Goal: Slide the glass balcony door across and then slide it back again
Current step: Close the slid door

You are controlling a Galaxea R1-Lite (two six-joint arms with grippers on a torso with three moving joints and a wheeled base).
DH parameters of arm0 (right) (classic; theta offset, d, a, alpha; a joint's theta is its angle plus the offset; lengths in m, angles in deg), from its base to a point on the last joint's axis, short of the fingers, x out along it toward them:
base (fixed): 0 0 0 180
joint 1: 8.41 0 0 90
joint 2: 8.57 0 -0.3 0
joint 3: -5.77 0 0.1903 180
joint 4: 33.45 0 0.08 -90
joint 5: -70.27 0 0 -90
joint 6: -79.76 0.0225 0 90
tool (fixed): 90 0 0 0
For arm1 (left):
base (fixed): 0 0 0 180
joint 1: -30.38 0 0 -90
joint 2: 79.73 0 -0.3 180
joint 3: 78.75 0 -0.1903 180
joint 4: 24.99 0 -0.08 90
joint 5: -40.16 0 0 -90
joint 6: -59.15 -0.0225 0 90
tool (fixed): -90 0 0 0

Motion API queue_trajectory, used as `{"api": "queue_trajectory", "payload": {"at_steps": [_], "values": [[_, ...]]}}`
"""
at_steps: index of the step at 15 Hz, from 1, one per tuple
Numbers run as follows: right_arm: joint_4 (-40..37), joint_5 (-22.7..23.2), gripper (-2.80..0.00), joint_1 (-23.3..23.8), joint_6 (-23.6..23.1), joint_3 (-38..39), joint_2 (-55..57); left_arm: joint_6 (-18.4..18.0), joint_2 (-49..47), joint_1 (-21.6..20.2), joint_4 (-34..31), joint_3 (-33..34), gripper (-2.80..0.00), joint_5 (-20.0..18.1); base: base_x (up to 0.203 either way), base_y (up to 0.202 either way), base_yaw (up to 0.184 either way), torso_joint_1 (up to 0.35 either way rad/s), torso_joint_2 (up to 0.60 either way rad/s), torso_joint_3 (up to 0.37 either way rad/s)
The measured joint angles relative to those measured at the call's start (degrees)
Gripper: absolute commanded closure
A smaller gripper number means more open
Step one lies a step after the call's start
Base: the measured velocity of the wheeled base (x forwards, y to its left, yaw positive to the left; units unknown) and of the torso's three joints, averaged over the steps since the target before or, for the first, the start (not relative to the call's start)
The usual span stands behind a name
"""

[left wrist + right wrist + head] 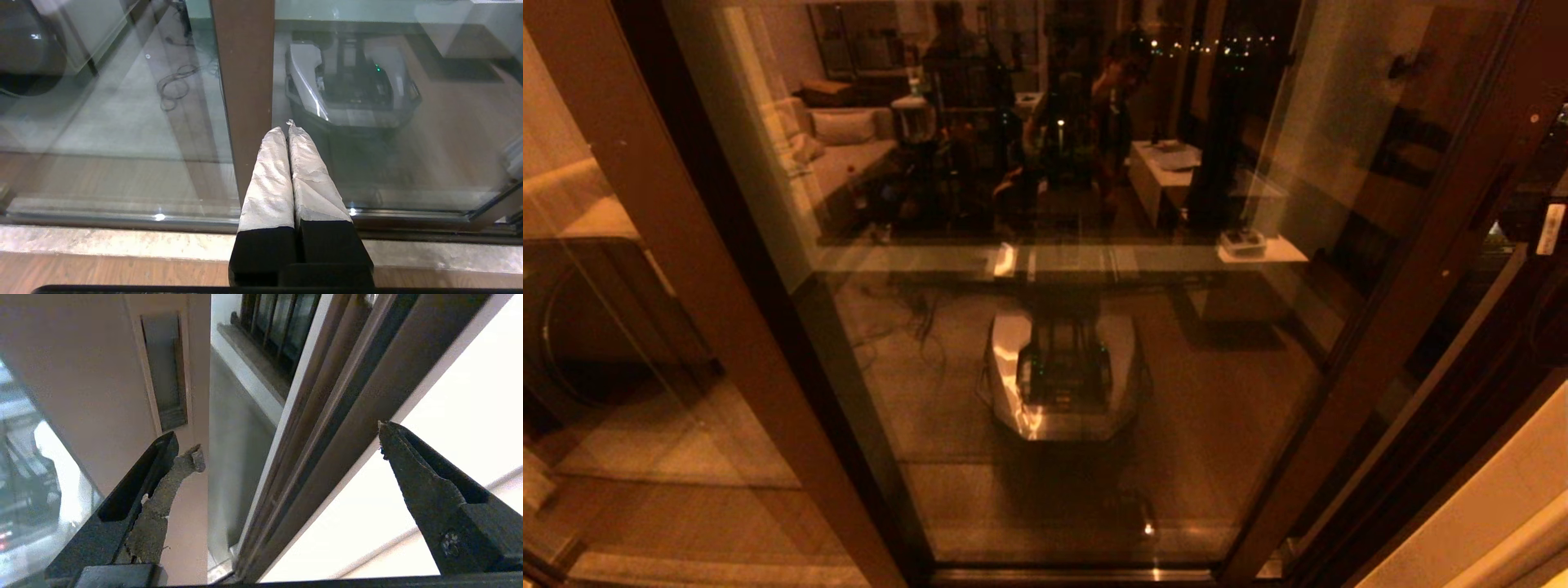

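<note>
We see no readable writing. The door [1054, 310], dark-framed reflective glass, fills our front. Our left gripper [288, 127] is pressed together near its stile; our right gripper [286, 445] gapes beside the handle [163, 371].

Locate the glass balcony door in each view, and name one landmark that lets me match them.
Head view: the glass balcony door fills the centre, between two brown stiles.
Left wrist view: its pane lies beyond the shut left end effector, beside a brown post.
Right wrist view: its stile, with the recessed handle, lies beyond the open right end effector.
Shared landmark: the robot's reflected base.
</note>
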Motion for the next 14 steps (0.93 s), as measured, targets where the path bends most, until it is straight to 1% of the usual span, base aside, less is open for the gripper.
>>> {"api": "queue_trajectory", "payload": {"at_steps": [1, 3, 4, 5, 8, 14], "values": [[-0.2, 1.1, -2.8, 0.0, 0.6, -1.0, 0.3, 0.0, 0.0, 0.0, 0.0, 0.0, 0.0, 0.0, 0.0, 0.0, 0.0, 0.0, 0.0, 0.0], [-0.4, 5.6, -2.8, 0.2, 2.4, -1.8, 1.0, 0.0, 0.0, 0.0, 0.0, 0.0, 0.0, 0.0, 0.0, 0.0, 0.0, 0.0, 0.0, 0.0], [-0.4, 7.1, -2.8, 0.7, 2.6, -2.1, 1.5, 0.0, 0.0, 0.0, 0.0, 0.0, 0.0, 0.0, 0.0, 0.0, 0.0, 0.0, 0.0, 0.0], [-0.4, 7.6, -2.8, 1.4, 2.7, -2.6, 2.2, 0.0, 0.0, 0.0, 0.0, 0.0, 0.0, 0.0, 0.0, 0.0, 0.0, 0.0, 0.0, 0.0], [-0.3, 7.9, -2.8, 3.4, 2.8, -4.5, 4.6, 0.0, 0.0, 0.0, 0.0, 0.0, 0.0, 0.0, 0.0, 0.0, 0.0, 0.0, 0.0, 0.0], [-0.1, 7.9, -2.8, 3.9, 3.5, -5.0, 6.3, 0.0, 0.0, 0.0, 0.0, 0.0, 0.0, 0.0, 0.0, 0.0, 0.0, 0.0, 0.0, 0.0]]}}
